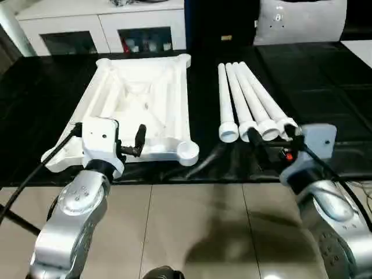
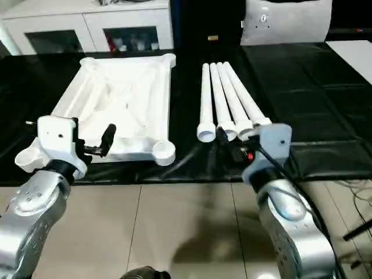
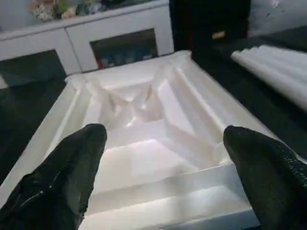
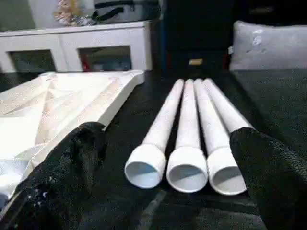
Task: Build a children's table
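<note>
black sheeting is covering the counter, and a white cabinet with glass doors is standing along the far wall. on the left part of the counter the table top is lying upside down, its ribbed underside facing up and its round corner socket sitting at the near right corner. to its right, apart from it, four white legs are lying side by side and touching, their wide open ends pointing toward the near edge. the left tool is hanging just over the near edge of the table top with its black fingers spread wide, gripping nothing. the right tool is hovering at the near ends of the legs, its fingers likewise spread and empty.
</note>
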Controlling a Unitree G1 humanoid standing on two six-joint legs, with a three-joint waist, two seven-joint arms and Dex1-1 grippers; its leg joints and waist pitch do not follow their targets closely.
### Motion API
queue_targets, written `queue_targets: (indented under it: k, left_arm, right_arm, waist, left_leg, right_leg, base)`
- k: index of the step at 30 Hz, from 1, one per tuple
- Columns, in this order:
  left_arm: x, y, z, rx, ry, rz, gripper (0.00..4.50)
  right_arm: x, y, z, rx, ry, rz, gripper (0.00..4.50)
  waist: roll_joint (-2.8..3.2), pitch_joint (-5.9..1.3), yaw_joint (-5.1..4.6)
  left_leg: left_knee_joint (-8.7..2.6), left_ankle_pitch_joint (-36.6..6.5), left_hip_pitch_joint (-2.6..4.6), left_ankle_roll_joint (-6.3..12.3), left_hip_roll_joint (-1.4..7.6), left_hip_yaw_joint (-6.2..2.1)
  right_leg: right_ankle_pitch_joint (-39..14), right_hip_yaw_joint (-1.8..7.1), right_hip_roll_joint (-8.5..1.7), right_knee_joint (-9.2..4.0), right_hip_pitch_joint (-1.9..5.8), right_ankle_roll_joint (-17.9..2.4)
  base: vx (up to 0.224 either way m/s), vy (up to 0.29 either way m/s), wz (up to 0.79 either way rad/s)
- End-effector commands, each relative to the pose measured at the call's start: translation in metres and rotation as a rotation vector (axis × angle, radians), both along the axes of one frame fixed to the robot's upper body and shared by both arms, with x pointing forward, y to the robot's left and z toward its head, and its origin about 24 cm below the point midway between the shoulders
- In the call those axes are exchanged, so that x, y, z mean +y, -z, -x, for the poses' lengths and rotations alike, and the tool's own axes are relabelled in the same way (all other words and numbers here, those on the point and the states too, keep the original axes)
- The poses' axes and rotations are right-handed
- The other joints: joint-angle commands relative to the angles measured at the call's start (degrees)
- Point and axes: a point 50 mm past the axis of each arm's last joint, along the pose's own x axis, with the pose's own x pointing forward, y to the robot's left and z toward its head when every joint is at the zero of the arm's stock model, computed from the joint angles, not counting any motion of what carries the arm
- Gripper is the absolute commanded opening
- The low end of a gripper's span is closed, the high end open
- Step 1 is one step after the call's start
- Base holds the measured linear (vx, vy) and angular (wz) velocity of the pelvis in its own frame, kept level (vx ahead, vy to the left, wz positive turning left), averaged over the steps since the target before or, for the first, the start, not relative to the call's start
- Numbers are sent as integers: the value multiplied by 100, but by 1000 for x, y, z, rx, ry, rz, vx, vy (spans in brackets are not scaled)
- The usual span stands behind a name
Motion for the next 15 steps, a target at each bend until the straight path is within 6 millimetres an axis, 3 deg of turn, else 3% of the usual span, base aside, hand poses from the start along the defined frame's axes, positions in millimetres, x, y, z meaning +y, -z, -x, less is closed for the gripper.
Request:
queue_targets:
  k: [1,2,3,4,5,6,7,8,9,10,11,12,13,14,15]
  left_arm:
    - [6,0,-5,13,-27,-23,447]
    - [6,0,-5,13,-27,-23,447]
    - [6,0,-5,13,-27,-23,447]
    - [6,0,-8,16,-16,-22,447]
    - [3,-1,-8,20,-1,-6,447]
    - [-5,3,-6,31,39,20,447]
    - [-9,5,-5,37,54,31,447]
    - [-13,9,-4,51,65,36,447]
    - [-17,12,-2,60,75,32,447]
    - [-19,13,-1,61,74,32,447]
    - [-20,13,0,64,60,43,447]
    - [-20,13,0,64,60,43,447]
    - [-19,13,0,63,51,62,447]
    - [-19,12,1,63,44,77,447]
    - [-18,12,0,63,38,77,447]
  right_arm:
    - [1,-2,3,18,82,-34,450]
    - [1,-2,3,18,82,-34,450]
    - [1,-2,3,18,82,-34,450]
    - [3,-3,3,21,97,-52,450]
    - [6,-4,4,25,97,-82,450]
    - [13,0,6,41,54,-153,450]
    - [16,1,7,45,35,-178,450]
    - [19,5,7,54,23,-199,450]
    - [21,11,6,76,20,-192,450]
    - [21,13,5,85,20,-185,450]
    - [22,16,3,103,20,-169,450]
    - [22,16,3,103,20,-169,450]
    - [21,16,1,107,26,-175,450]
    - [20,16,0,108,30,-183,450]
    - [18,15,-2,111,38,-169,450]
  waist:
    - [117,-322,-154]
    - [192,-288,-207]
    - [133,-270,-232]
    - [261,-263,-174]
    - [156,-276,-171]
    - [138,-259,-167]
    - [14,-250,-168]
    - [-22,-203,-163]
    - [-145,-134,-205]
    - [29,-121,-196]
    - [183,-22,-303]
    - [201,77,-320]
    - [280,-49,230]
    - [-70,-337,56]
    - [-522,-291,-166]
  left_leg:
    - [-855,-1373,416,620,501,-362]
    - [-1033,-1777,381,-65,537,-362]
    - [-1186,-2652,261,-841,623,-459]
    - [-1228,-3158,292,-1353,640,-476]
    - [-1154,-3883,364,-1965,547,-378]
    - [-1098,-4125,362,-1999,503,-382]
    - [-838,-4215,428,-1767,493,-495]
    - [-475,-3855,481,-1358,485,-717]
    - [-306,-3517,418,-1085,507,-861]
    - [-324,-3656,391,-1143,548,-973]
    - [-933,-5222,206,-1716,577,-948]
    - [-1555,-6223,-161,-2044,581,-834]
    - [-1937,-6011,-612,-2695,5,-78]
    - [-1605,-3688,-242,-2667,210,54]
    - [727,-777,823,-1304,192,-670]
  right_leg:
    - [-820,-308,438,-19,-104,-304]
    - [-580,-386,578,176,-136,-175]
    - [-360,-391,486,270,12,-31]
    - [-342,-356,394,235,-14,-11]
    - [-613,-230,287,41,-134,-116]
    - [-1002,-150,234,-72,-139,-156]
    - [-2069,17,-37,-303,-190,-209]
    - [-3002,143,-379,-526,-244,-251]
    - [-3844,108,-514,-680,-182,-179]
    - [-3919,46,-498,-609,-125,-168]
    - [-3476,-343,76,-301,57,-37]
    - [-2532,-539,410,270,358,-161]
    - [-773,-994,859,967,886,-536]
    - [-2188,-428,314,921,675,-713]
    - [-5422,26,-621,-746,-735,-183]
  base:
    - [-72,130,10]
    - [-116,176,7]
    - [-81,108,2]
    - [-99,66,2]
    - [-99,15,15]
    - [-99,15,15]
    - [-84,-19,10]
    - [-79,-25,-8]
    - [-79,-25,-8]
    - [-77,2,-21]
    - [-119,23,-22]
    - [-119,23,-22]
    - [-161,6,13]
    - [-29,-166,29]
    - [-29,-166,29]
